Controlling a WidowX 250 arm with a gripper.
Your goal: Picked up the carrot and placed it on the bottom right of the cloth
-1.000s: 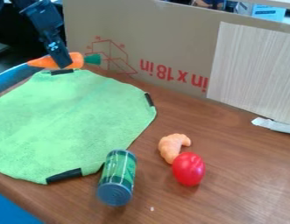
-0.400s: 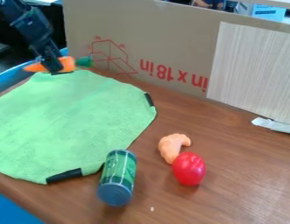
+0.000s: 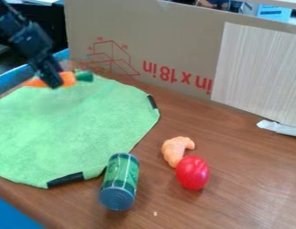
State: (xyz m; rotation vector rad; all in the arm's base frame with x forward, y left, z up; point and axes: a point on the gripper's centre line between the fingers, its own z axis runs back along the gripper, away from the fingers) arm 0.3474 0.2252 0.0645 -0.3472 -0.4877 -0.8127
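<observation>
Holding the carrot over the cloth's upper edge

The gripper (image 3: 53, 83) is at the upper left of the frame, closed on the carrot (image 3: 69, 79). Its fingers stand only as far apart as the carrot between them; the exact gap cannot be told from this side. They cross the carrot near its middle, with orange showing to either side of them. The carrot lies crosswise in the grip, its narrow end toward the left edge of the frame and its green top toward the right. Behind and below it is the upper part of the green cloth (image 3: 78, 125); whether the carrot touches the cloth cannot be told. The arm (image 3: 27, 38) comes in from the upper left corner and slants down to the right.

The cloth spreads over the left half of the frame, with a black strip (image 3: 65, 179) at its lower edge and another (image 3: 152, 102) at its right corner. A can (image 3: 120, 181) is at the lower middle, just beside the cloth's lower right edge. Right of it on the brown table (image 3: 245, 179) are a curved orange piece (image 3: 173, 150) and, just below that, a red tomato (image 3: 192, 172). Cardboard (image 3: 174, 40) stands across the top.
</observation>
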